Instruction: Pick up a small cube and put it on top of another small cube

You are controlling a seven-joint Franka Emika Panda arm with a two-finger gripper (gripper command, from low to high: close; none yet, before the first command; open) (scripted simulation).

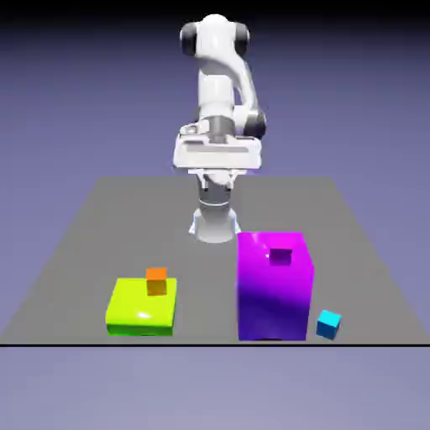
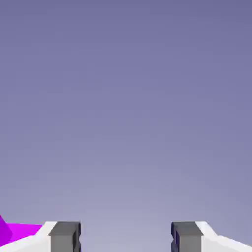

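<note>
The small cube of the task does not show in the hand view. My gripper (image 1: 215, 178) hangs high over the table's far middle, well above and behind all the blocks. In the hand view my gripper (image 2: 125, 239) is open, with nothing but backdrop between its grey fingertips (image 2: 65, 236). A little sky-blue cube (image 1: 328, 324) lies on the table by the exterior view's right of the tall magenta block (image 1: 274, 294). A little purple cube (image 1: 280, 255) rests on top of that block. A little orange cube (image 1: 156, 280) sits on the flat lime block (image 1: 140, 312).
The grey table (image 1: 84, 252) ends just in front of the blocks. A sliver of the magenta block (image 2: 17, 230) shows at the hand view's lower left. The robot's base (image 1: 213, 225) stands behind the magenta block.
</note>
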